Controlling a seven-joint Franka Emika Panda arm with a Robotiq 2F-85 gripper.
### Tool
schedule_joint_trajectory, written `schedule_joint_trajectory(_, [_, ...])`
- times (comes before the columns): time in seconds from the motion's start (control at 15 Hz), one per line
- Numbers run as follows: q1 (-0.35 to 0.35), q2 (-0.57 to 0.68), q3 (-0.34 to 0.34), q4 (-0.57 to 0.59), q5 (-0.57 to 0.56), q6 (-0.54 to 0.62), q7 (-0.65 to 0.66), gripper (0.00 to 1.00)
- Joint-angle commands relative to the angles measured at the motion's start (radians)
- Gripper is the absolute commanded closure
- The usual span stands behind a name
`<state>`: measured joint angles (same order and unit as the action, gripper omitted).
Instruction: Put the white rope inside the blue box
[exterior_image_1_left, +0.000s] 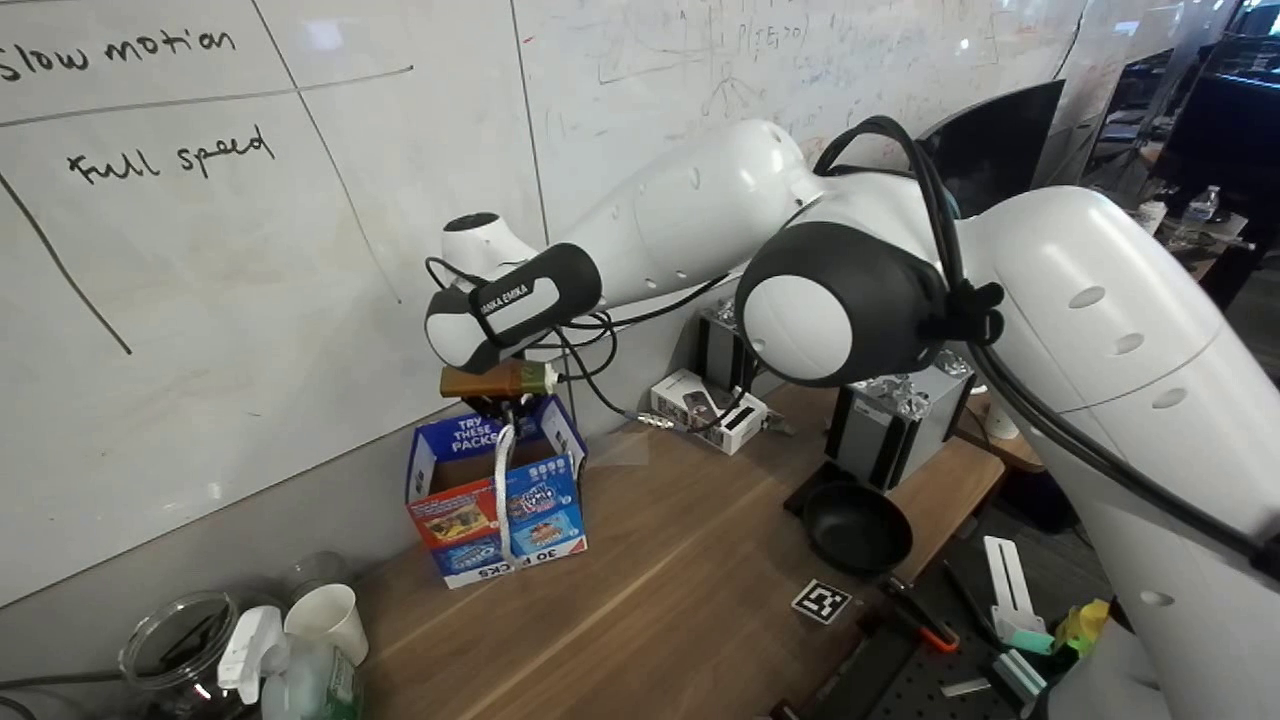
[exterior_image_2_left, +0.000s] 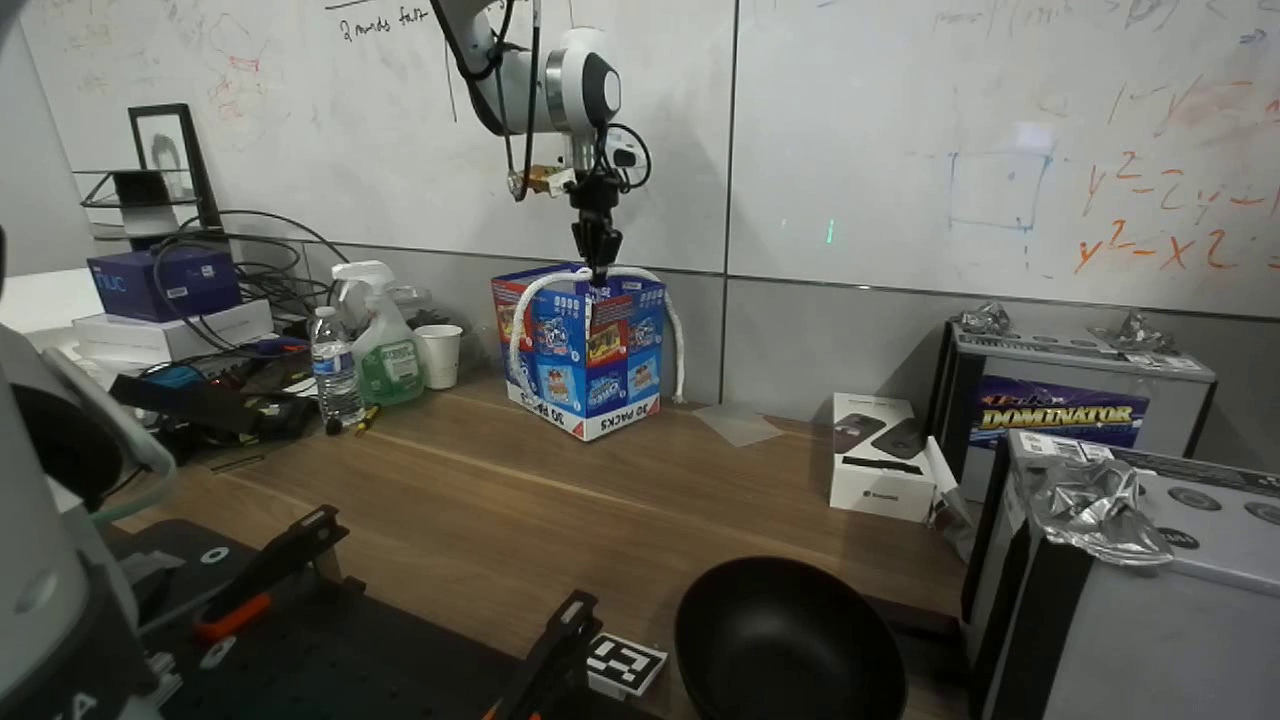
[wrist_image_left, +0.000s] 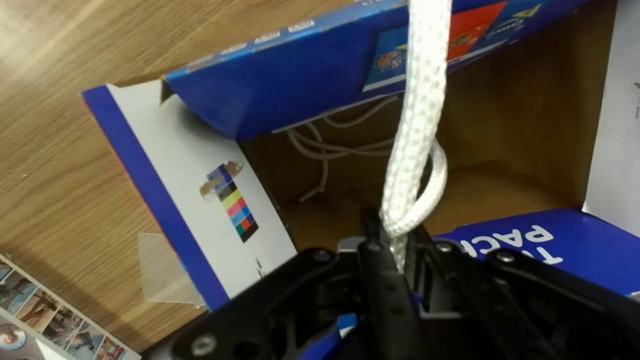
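Just above the rim of the blue box (exterior_image_1_left: 545, 510) my gripper (wrist_image_left: 395, 240) points down, shut on a white braided rope (wrist_image_left: 420, 95). In the wrist view, the rope folds back at the fingertips; its thick strand runs upward across a flap of the blue box (wrist_image_left: 280, 90). An exterior view shows the rope (exterior_image_2_left: 516, 340) draped on both sides of the grip, one strand down the box's left face, another by its right edge. Inside the standing, open-topped box lies a thinner white cord (wrist_image_left: 345, 150) in loose loops; I cannot tell whether it joins the held rope.
The whiteboard wall (exterior_image_2_left: 900, 200) rises close behind the box. A white cup (exterior_image_2_left: 440, 355) and green spray bottle (exterior_image_2_left: 388, 360) stand to one side. A white phone carton (exterior_image_2_left: 880, 480), grey metal units (exterior_image_1_left: 890, 430) and a black pan (exterior_image_1_left: 855, 530) lie toward the other.
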<state>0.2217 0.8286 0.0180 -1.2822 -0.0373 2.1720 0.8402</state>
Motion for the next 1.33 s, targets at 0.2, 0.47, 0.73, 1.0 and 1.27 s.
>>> schedule_joint_trajectory(0.2, [0.039,-0.095,-0.021,-0.062,0.006,0.119,0.013,0.97])
schedule_joint_trajectory(0.47, [0.084,-0.189,-0.035,-0.103,-0.022,0.147,0.042,0.97])
schedule_joint_trajectory(0.73, [0.151,-0.306,-0.072,-0.142,-0.112,0.13,0.12,0.97])
schedule_joint_trajectory(1.0, [0.2,-0.402,-0.096,-0.136,-0.26,0.08,0.243,0.97])
schedule_joint_trajectory(1.27, [0.201,-0.469,-0.078,-0.123,-0.381,0.014,0.332,0.97])
